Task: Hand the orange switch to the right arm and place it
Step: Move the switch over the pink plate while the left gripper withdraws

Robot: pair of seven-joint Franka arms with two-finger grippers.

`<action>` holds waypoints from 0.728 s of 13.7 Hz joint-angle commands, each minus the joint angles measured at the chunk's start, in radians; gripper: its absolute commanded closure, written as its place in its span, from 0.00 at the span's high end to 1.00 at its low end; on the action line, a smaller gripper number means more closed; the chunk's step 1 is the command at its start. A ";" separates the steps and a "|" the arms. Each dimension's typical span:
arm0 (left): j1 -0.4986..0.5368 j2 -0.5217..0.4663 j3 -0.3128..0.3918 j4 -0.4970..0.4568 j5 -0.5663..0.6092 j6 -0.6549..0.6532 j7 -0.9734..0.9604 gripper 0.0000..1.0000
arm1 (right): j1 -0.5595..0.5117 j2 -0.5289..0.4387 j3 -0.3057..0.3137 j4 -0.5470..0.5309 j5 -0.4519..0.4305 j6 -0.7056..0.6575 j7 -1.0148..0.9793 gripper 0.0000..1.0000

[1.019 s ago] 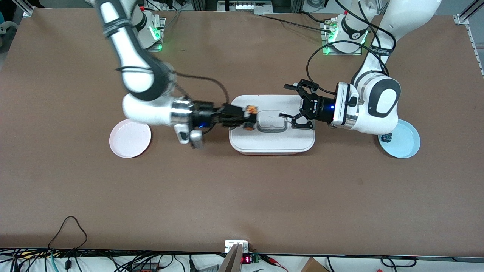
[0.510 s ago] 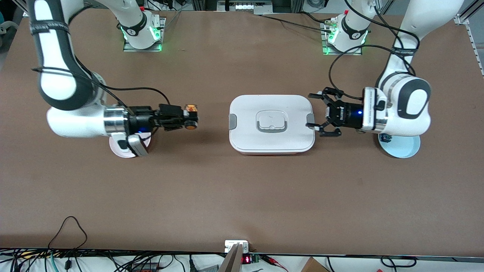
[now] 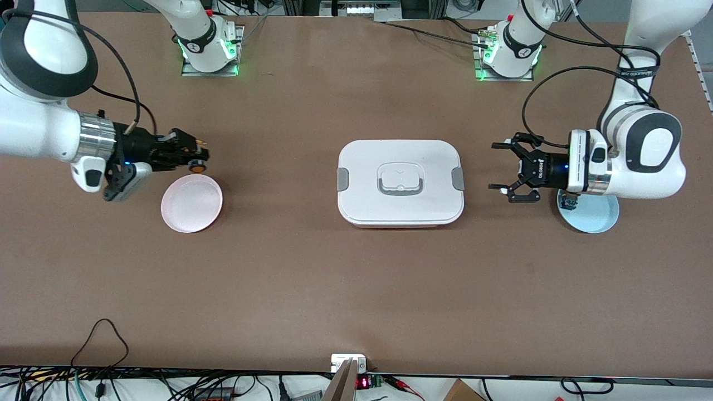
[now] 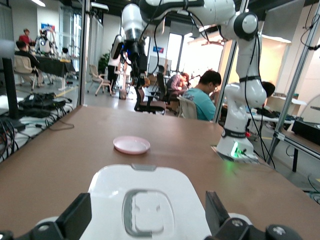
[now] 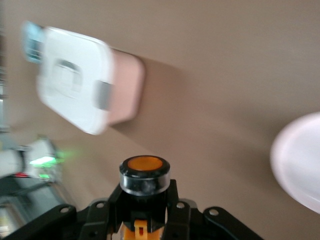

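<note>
My right gripper is clenched on the orange switch, and I have it up in the air over the bare counter right by the pink plate, at the plate's edge toward the robot bases. From the right wrist camera I see the orange switch pinched between the black fingers, its orange button top ringed in black and silver facing away from the wrist, with the rim of the pink plate off to one side and the white lidded box farther off. The right arm comes in from its end of the counter with the silver wrist ring showing.

My left gripper is released, its fingers spread wide with nothing between them. It hangs over the counter between the white lidded box and the light blue plate, pointing at the box. On that blue plate I can make out a small dark piece, partly hidden under the left wrist. The left wrist camera looks across the box lid with its grey handle toward the pink plate, both open fingertips at the edge of the shot.
</note>
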State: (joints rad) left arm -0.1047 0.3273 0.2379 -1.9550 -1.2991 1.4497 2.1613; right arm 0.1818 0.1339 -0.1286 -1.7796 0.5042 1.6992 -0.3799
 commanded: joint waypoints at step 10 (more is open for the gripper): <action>0.000 -0.085 0.066 0.002 0.564 0.100 -0.358 1.00 | 0.002 -0.062 0.004 -0.503 -0.358 0.690 0.113 0.00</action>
State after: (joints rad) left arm -0.1014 0.2678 0.3023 -1.9533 -0.8015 1.5333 1.8872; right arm 0.1830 0.0610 -0.1310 -2.2457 0.1660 2.3310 -0.2858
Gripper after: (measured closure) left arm 0.000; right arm 0.652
